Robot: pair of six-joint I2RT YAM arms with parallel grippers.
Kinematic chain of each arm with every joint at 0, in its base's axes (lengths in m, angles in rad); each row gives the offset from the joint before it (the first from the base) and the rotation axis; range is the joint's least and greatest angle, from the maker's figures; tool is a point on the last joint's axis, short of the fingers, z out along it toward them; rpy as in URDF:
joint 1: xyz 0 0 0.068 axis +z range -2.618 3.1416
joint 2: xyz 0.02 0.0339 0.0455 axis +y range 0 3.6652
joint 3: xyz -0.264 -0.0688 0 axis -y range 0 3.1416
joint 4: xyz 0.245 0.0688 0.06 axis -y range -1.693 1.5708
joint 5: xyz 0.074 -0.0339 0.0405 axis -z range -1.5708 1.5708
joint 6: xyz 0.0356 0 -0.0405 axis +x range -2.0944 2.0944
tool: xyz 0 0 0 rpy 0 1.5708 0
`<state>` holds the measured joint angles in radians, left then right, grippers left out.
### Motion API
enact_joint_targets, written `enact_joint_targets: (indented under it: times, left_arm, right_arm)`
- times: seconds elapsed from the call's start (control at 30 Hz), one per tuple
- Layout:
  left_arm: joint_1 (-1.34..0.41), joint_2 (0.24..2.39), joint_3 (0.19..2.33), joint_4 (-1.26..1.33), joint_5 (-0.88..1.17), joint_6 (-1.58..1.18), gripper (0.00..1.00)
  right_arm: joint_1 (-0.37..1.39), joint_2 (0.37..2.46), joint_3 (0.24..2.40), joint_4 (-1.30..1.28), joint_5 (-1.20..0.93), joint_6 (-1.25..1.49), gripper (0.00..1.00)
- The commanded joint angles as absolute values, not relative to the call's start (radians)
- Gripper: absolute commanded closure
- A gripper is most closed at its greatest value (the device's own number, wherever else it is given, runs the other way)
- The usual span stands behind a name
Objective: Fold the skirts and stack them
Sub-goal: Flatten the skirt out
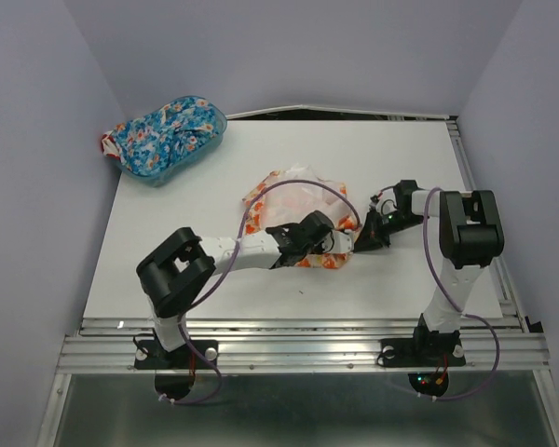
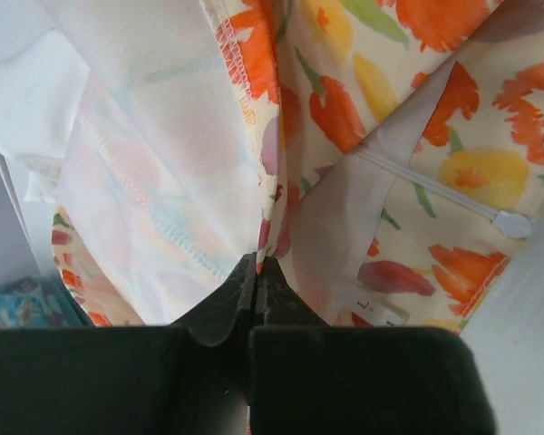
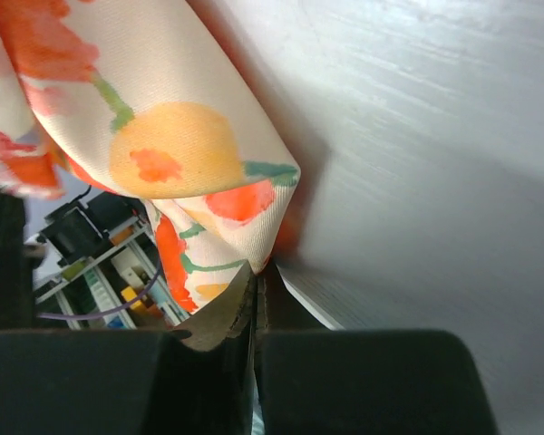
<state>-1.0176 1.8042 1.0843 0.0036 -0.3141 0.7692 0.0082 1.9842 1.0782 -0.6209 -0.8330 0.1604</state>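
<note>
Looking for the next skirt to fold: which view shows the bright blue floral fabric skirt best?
Top external: it shows the whole bright blue floral fabric skirt, bunched in the translucent blue plastic basket at the far left. Left wrist catches only a blurred blue patch at its lower left edge; right wrist shows none of it.

My left arm (image 1: 233, 251) extends low from its near-left base toward the centre. My left gripper (image 2: 258, 265) has its jaws closed, pinching an edge of the cream-yellow skirt (image 2: 344, 100). My right arm (image 1: 456, 251) rises from its near-right base, elbow high, forearm angled left. My right gripper (image 3: 255, 272) is clamped on a fold of the same skirt, near the left gripper.
</note>
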Motion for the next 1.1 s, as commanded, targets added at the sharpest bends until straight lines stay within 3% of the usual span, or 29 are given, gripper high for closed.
enact_joint_targets:
  times: [0.0,0.33,0.63,0.77,0.87,0.97,1.03,1.07]
  left_arm:
    - [-1.0,1.646,1.186,-0.055,-0.218,0.732,0.97]
    - [-0.829,1.703,1.491,-0.321,0.11,0.583,1.0]
    - [-0.478,2.118,2.018,-0.385,0.253,0.324,1.0]
    - [-0.433,2.321,2.258,-0.481,0.333,0.281,1.0]
    - [-0.433,2.371,2.309,-0.52,0.377,0.298,0.85]
    - [-0.43,2.323,2.272,-0.503,0.376,0.311,0.61]
    - [-0.422,2.252,2.235,-0.508,0.356,0.333,0.45]
    - [-0.414,2.222,2.22,-0.523,0.345,0.342,0.42]
  right_arm:
    - [0.014,1.948,1.094,-0.581,-0.673,0.091,0.99]
    - [0.014,1.881,1.129,-0.682,-0.657,-0.049,0.99]
    - [0.014,1.833,1.172,-0.845,-0.581,-0.221,0.99]
    - [0.014,1.838,1.17,-0.857,-0.586,-0.241,0.99]
    - [0.023,1.845,1.189,-0.877,-0.64,-0.245,0.99]
    - [0.032,1.847,1.238,-0.902,-0.69,-0.233,0.99]
    - [0.032,1.838,1.265,-0.907,-0.678,-0.209,0.87]
    - [0.032,1.835,1.297,-0.911,-0.669,-0.204,0.82]
